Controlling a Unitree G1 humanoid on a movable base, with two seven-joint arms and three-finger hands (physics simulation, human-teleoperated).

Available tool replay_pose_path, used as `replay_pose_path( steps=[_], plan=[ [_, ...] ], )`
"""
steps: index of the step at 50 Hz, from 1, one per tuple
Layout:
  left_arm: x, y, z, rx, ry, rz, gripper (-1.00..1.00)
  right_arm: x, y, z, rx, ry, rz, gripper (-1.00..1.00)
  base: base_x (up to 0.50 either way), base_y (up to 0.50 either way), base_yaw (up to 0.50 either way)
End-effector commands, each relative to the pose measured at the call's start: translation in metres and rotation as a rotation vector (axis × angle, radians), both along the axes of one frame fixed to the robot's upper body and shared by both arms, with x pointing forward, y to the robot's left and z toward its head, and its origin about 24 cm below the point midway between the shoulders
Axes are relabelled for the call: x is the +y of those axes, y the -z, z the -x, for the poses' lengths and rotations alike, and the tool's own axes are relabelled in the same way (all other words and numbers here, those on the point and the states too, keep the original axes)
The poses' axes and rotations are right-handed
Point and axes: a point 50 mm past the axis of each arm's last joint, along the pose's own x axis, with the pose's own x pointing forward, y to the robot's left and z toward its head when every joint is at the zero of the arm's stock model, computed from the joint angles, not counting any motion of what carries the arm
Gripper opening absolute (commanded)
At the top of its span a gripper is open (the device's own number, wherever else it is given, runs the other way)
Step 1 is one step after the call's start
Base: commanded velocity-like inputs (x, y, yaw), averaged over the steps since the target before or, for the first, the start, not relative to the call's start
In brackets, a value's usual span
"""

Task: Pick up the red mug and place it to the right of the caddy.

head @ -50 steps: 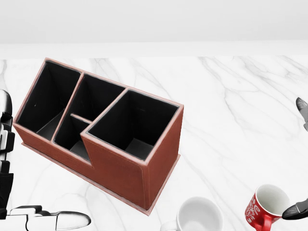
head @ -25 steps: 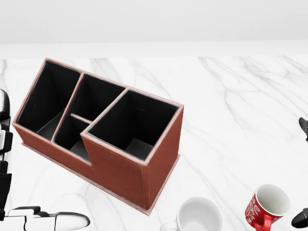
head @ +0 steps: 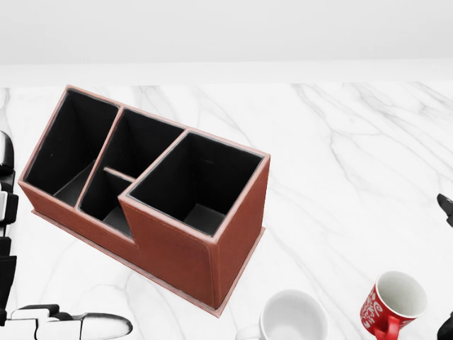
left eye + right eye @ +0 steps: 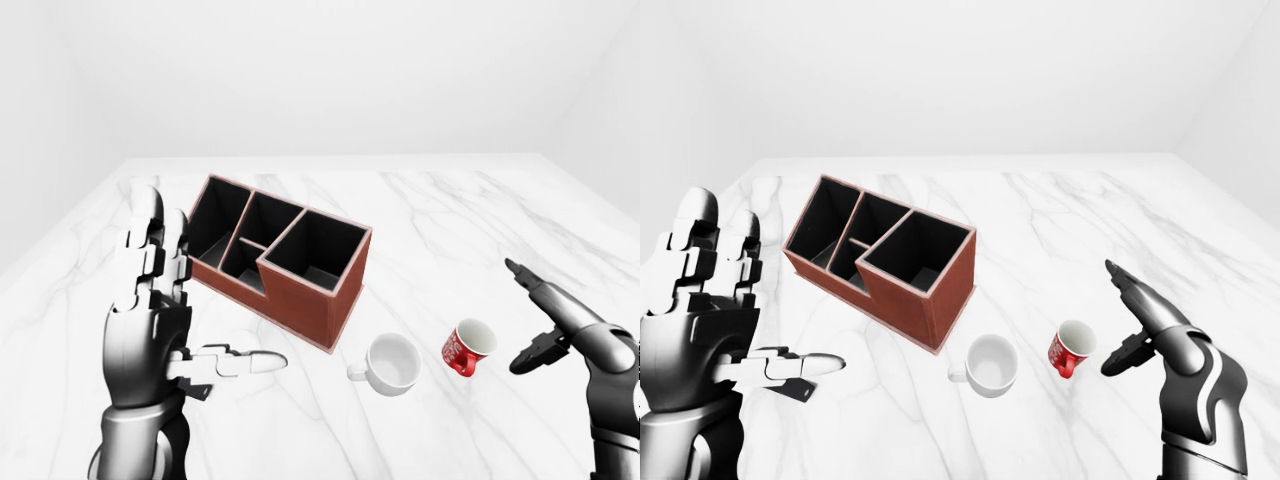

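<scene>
The red mug (image 4: 468,347) stands upright on the white marble table (image 4: 450,230), its white inside showing, at the lower right of the left-eye view; it also shows in the head view (image 3: 393,303). The brown caddy (image 4: 281,256) with black compartments stands left of it, at an angle. My right hand (image 4: 532,315) is open, a little to the right of the mug and apart from it. My left hand (image 4: 165,300) is open and upright at the lower left, holding nothing.
A white mug (image 4: 391,364) stands between the caddy's near corner and the red mug. The table's far edge meets a white wall at the top of the views.
In the head view my right hand's fingers have drawn away to the right, nearly out of the picture. The red mug, the caddy and the left hand have not moved.
</scene>
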Motion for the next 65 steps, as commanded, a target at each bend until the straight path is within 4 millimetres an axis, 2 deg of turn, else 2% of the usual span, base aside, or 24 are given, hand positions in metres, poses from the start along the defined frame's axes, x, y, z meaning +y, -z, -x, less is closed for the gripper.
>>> replay_pose_path(
  steps=[1, 7, 17, 27, 34, 45, 51, 65],
  plan=[
    [0.000, -0.001, 0.001, -0.003, 0.001, -0.001, 1.00, -0.005, 0.003, -0.004, 0.048, 0.010, 0.049, 1.00, 0.00, 0.00, 0.00],
    [0.000, -0.001, 0.001, -0.006, 0.003, -0.001, 1.00, 0.000, -0.010, -0.014, 0.020, -0.011, 0.104, 1.00, 0.00, 0.00, 0.00],
    [0.000, 0.000, 0.000, 0.003, 0.000, -0.001, 1.00, 0.005, -0.015, -0.025, 0.033, -0.034, 0.161, 1.00, 0.00, 0.00, 0.00],
    [0.002, 0.000, 0.001, 0.003, -0.004, 0.000, 1.00, 0.008, -0.004, -0.025, 0.081, -0.039, 0.180, 1.00, 0.00, 0.00, 0.00],
    [0.002, -0.005, 0.004, -0.024, -0.004, -0.002, 1.00, 0.014, -0.006, -0.028, 0.070, -0.051, 0.186, 1.00, 0.00, 0.00, 0.00],
    [0.003, -0.002, 0.002, -0.008, -0.008, 0.000, 1.00, 0.015, -0.005, -0.030, 0.085, -0.052, 0.215, 1.00, 0.00, 0.00, 0.00],
    [0.003, -0.003, 0.002, -0.017, -0.009, -0.002, 1.00, 0.019, 0.007, -0.030, 0.133, -0.062, 0.221, 1.00, 0.00, 0.00, 0.00],
    [0.005, -0.003, 0.002, -0.016, -0.015, -0.002, 1.00, 0.025, 0.010, -0.036, 0.150, -0.079, 0.231, 1.00, 0.00, 0.00, 0.00]
  ],
)
